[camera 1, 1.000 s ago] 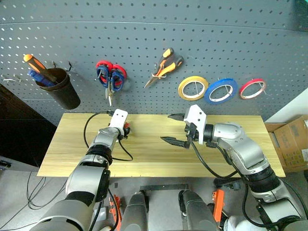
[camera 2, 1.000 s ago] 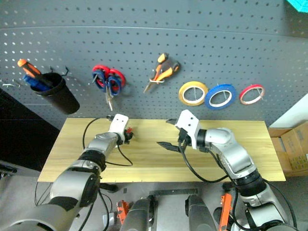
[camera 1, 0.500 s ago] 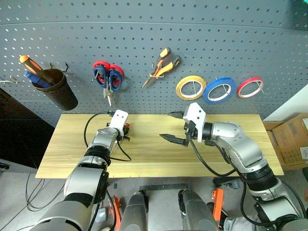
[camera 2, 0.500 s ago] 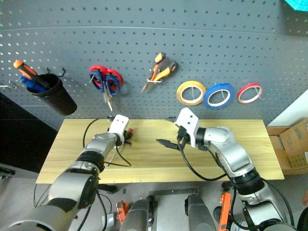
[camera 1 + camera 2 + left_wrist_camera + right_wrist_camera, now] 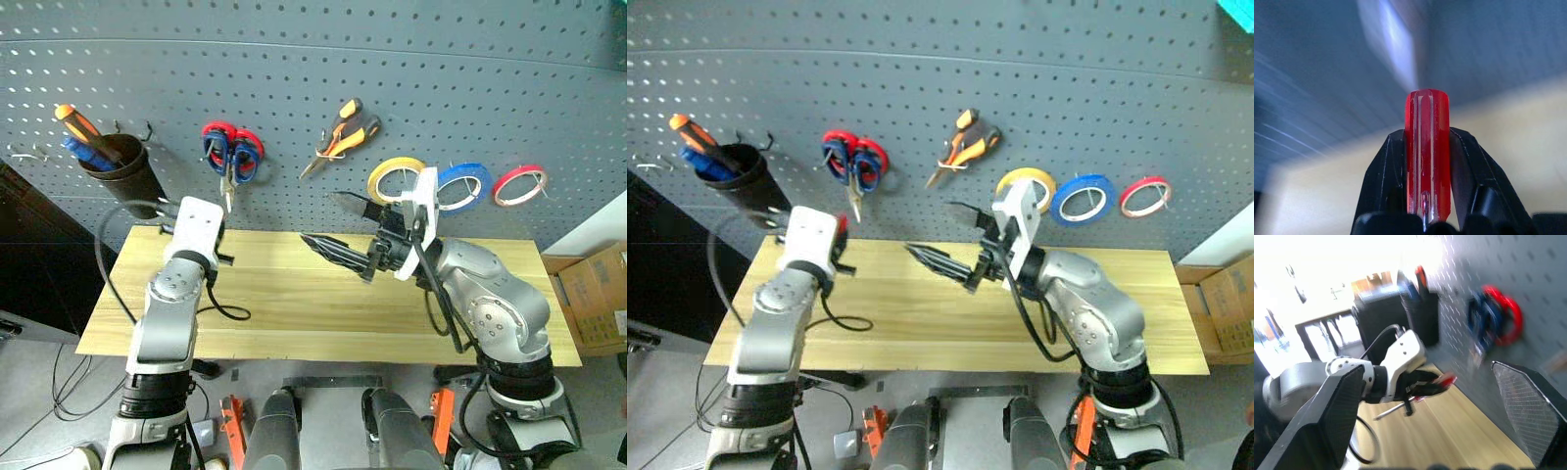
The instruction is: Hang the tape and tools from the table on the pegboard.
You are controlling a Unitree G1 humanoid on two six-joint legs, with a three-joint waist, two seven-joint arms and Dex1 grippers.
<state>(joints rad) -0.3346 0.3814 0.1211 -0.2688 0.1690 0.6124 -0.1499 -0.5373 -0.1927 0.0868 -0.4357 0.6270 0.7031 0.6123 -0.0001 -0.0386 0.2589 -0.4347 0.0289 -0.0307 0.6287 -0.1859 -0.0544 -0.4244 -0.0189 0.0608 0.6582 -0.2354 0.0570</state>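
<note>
My left gripper [image 5: 837, 233] is shut on the small red-handled tool [image 5: 1426, 142] and holds it in the air above the left part of the table [image 5: 294, 304]; the tool's thin metal shaft [image 5: 1393, 410] sticks out below the fingers. My right gripper [image 5: 323, 220] hovers open and empty over the table's middle, pointing left. On the pegboard [image 5: 313, 69] hang the blue tape [image 5: 460, 186], the orange-and-black pliers [image 5: 341, 137] and the blue-handled scissors [image 5: 231, 159], overlapping a red-handled pair.
A yellow tape roll [image 5: 392, 176] and a red-pink one [image 5: 518, 184] flank the blue tape. A dark cup [image 5: 125, 178] with orange and blue screwdrivers hangs at the far left. A cardboard box [image 5: 598, 294] stands right of the table.
My left gripper closed on the red-handled tool and lifted it off the table. My right gripper rose too and rolled, still open.
</note>
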